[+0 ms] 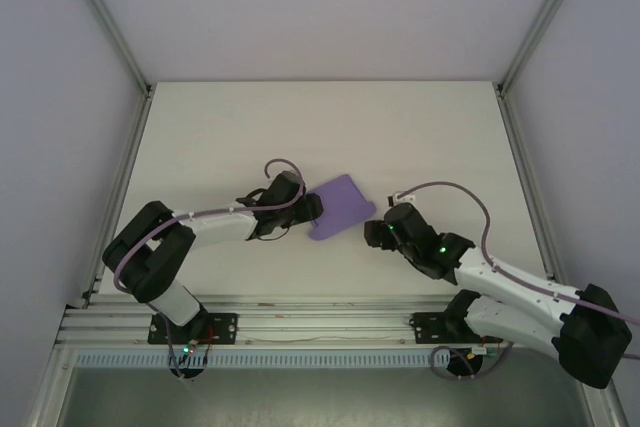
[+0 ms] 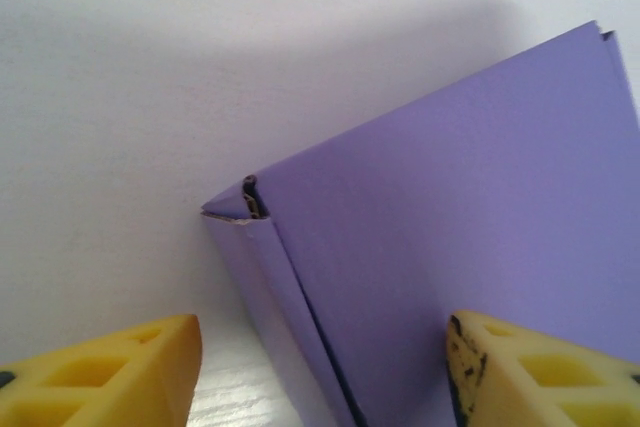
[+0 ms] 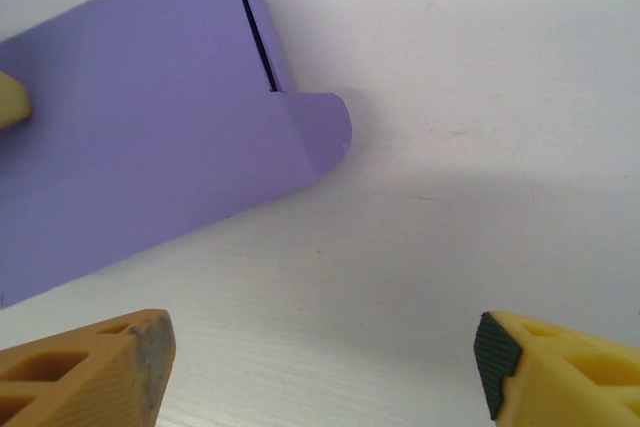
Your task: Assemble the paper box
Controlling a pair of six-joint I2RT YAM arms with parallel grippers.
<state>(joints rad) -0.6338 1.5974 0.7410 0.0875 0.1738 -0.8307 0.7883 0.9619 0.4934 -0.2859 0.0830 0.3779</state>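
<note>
The paper box (image 1: 340, 205) is a folded-up lavender box with its lid down, lying on the white table near its middle. In the left wrist view the paper box (image 2: 450, 197) shows a folded side strip ending in a corner that points away from the camera. My left gripper (image 1: 312, 209) is at the box's left end, open, and in its wrist view the left gripper (image 2: 322, 352) has the folded edge between its yellow fingers. My right gripper (image 1: 372, 232) stands open just right of the box. In the right wrist view the paper box (image 3: 140, 137) and its rounded tab lie beyond the right gripper (image 3: 320, 347), which has bare table between its fingers.
The white table (image 1: 300, 127) is walled by grey panels and metal posts (image 1: 115, 27) on both sides. An aluminium rail (image 1: 320, 332) runs along the near edge by the arm bases. A cable (image 1: 450, 187) loops off the right arm.
</note>
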